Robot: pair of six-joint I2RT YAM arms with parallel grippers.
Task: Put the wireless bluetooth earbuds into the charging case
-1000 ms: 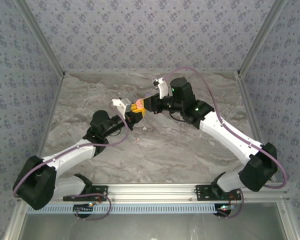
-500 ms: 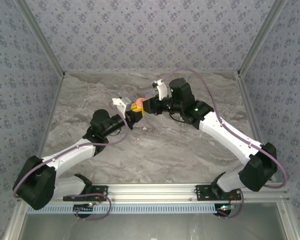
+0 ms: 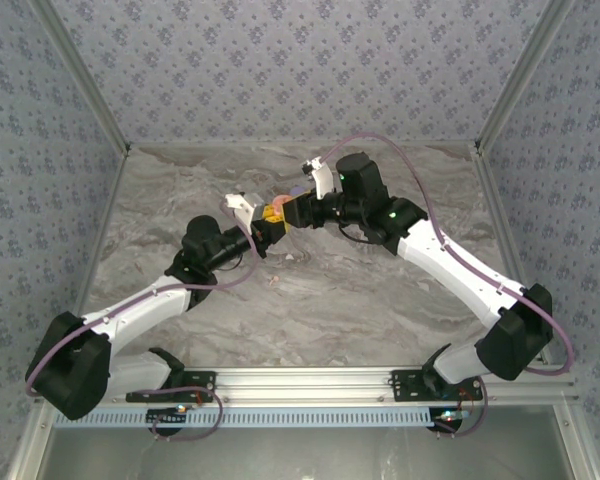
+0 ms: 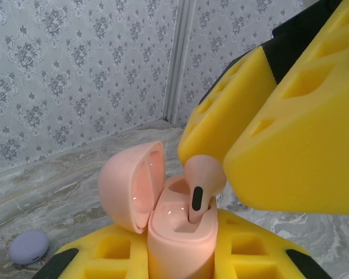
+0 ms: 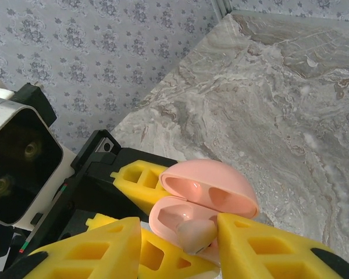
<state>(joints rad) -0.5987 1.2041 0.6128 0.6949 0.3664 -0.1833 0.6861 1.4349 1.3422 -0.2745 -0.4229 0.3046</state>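
Right gripper [image 5: 179, 235]: its two yellow foam fingers [image 5: 267, 244] stand parted around a pale pink earbud [image 4: 202, 177]. The earbud lies against one finger, with a visible gap to the other, so the jaws are not closed on it.

Left gripper [image 4: 183, 256]: clamped tight on the lower body of the pink charging case [image 4: 180, 232], holding it upright above the marble table [image 4: 75, 192].

The case's hinged lid [image 4: 128, 192] is swung fully back, showing its hollow interior. The earbud stands in one well of the case, with its stem and dark strip pointing down. Its rounded head rises above the rim and touches the right gripper's finger. The neighbouring well [image 4: 171, 210] shows its glossy pink lining.

A closed lavender case [image 4: 29, 245] rests on the table near the patterned wall, well apart from both grippers. In the top external view the two grippers meet fingertip to fingertip over the middle of the table.
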